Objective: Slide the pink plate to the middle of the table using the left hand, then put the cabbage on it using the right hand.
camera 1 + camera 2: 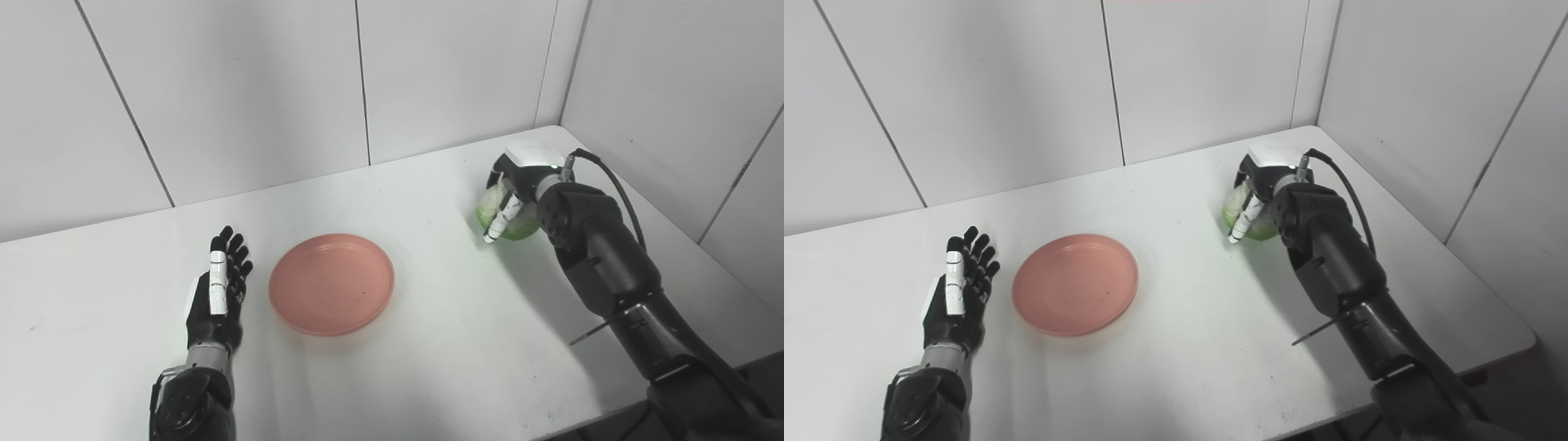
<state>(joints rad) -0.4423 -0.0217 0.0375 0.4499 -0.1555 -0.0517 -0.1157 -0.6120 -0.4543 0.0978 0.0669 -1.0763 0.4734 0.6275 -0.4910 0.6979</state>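
Right hand [511, 199] is gripping the cabbage [490, 208] at upper right; left hand [217, 288] is lying open beside the plate [331, 283] at centre of the worktop [429, 343].

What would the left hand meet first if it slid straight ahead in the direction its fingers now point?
Probably nothing on the table: the left hand points toward the back wall, with the pink plate lying off to its right side. Only bare table lies ahead, then the wall.
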